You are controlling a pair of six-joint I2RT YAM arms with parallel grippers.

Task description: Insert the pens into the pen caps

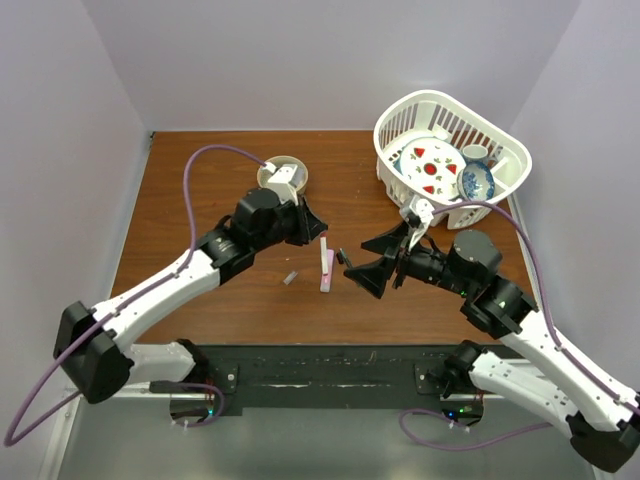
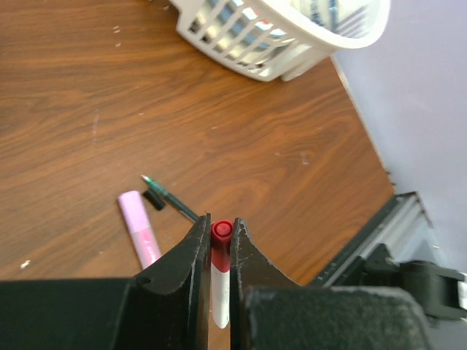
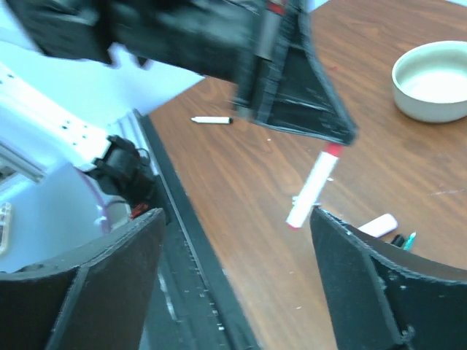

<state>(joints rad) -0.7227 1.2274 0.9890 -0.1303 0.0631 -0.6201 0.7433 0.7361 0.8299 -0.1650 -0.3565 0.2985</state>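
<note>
Left wrist cam: left gripper [image 2: 221, 223] is pinched tight on the red cap [image 2: 222, 248], with the white pen [image 2: 220, 299] hanging out past its fingertips. Right gripper [image 3: 237, 215] has its fingers spread wide, and the pen sits in the gap ahead, untouched. Looks capped to me, so next: set it down and go for the pink marker [image 2: 137, 226], just left of the left fingers in the left wrist view.

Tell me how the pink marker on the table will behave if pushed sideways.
The pink marker looks round and lies flat on the smooth table, so it would probably roll. It seems stiff, light plastic, so lifting shouldn't bend it. The thin green-tipped pen close beside it may get knocked too.
</note>
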